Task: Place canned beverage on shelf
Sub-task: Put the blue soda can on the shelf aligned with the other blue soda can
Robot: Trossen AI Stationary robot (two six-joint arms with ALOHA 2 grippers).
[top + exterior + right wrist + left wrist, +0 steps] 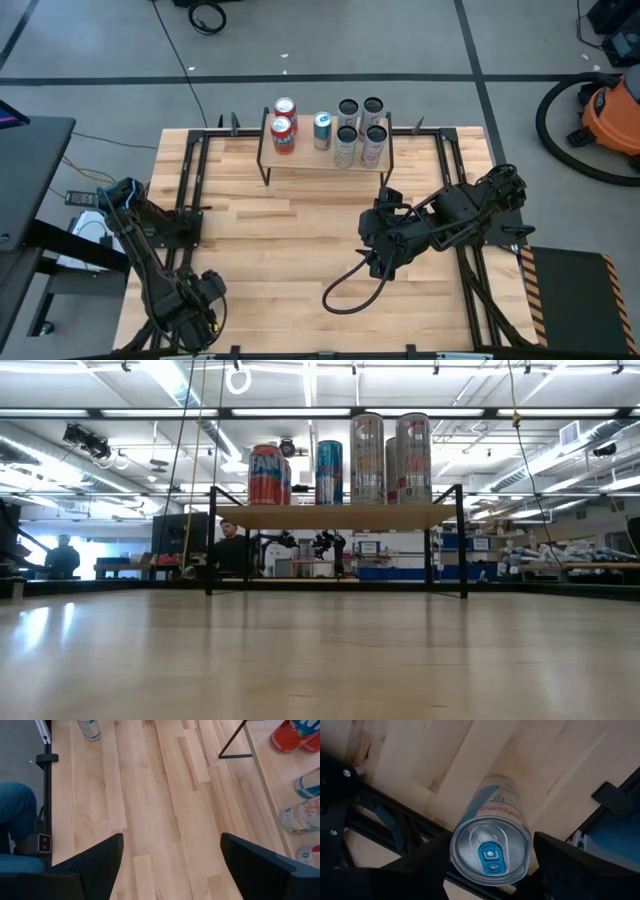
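We see a slim silver can (pixel 491 842) with a blue tab, standing on the table (pixel 300 250) near its front left corner, right between the left gripper's (pixel 205 300) fingers (pixel 420 865). They bracket it; whether they touch it, we cannot tell. That arm folds low over the corner, hiding the can from above. Right gripper (pixel 385 255) hovers mid-table, fingers (pixel 95 857) spread wide, holding nothing. The shelf (pixel 325 155) at the back carries seven cans, partly overlapping in the low view.
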